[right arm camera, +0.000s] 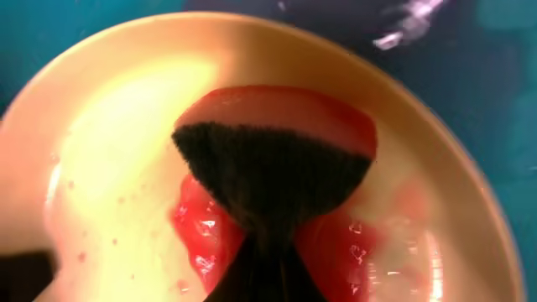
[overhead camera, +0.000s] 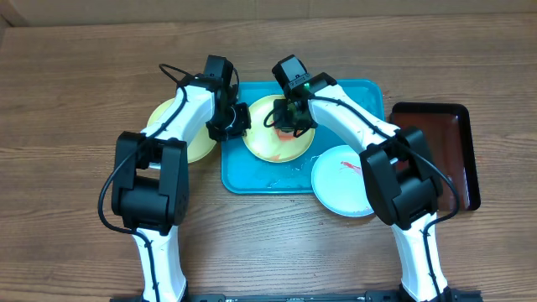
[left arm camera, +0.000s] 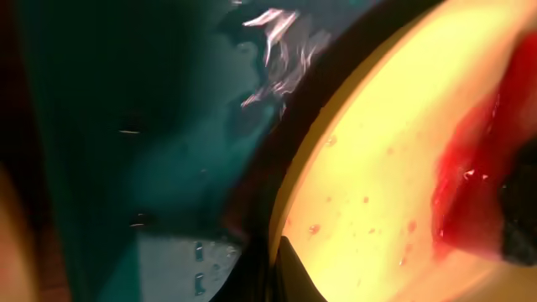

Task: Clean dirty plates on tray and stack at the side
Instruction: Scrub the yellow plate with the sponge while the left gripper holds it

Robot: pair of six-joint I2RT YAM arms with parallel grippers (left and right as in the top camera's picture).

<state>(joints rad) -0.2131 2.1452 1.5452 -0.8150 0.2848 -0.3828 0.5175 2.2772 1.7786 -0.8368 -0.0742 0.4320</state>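
Observation:
A cream plate (overhead camera: 270, 141) with red sauce smears lies on the turquoise tray (overhead camera: 361, 96). My left gripper (overhead camera: 232, 122) is shut on this plate's left rim; in the left wrist view its dark fingers (left arm camera: 295, 277) straddle the edge of the plate (left arm camera: 377, 159). My right gripper (overhead camera: 290, 116) is shut on a black sponge (right arm camera: 273, 172), which is pressed into the red sauce (right arm camera: 331, 243) on the plate (right arm camera: 117, 126). A second cream plate (overhead camera: 172, 117) lies on the table to the left. A pale blue-white plate (overhead camera: 340, 183) with a red smear overlaps the tray's near right corner.
A dark red-brown tray (overhead camera: 440, 151) with a black rim stands at the right. Wet streaks shine on the turquoise tray (left arm camera: 126, 126) near the plate. Bare wooden table (overhead camera: 75, 101) lies all around.

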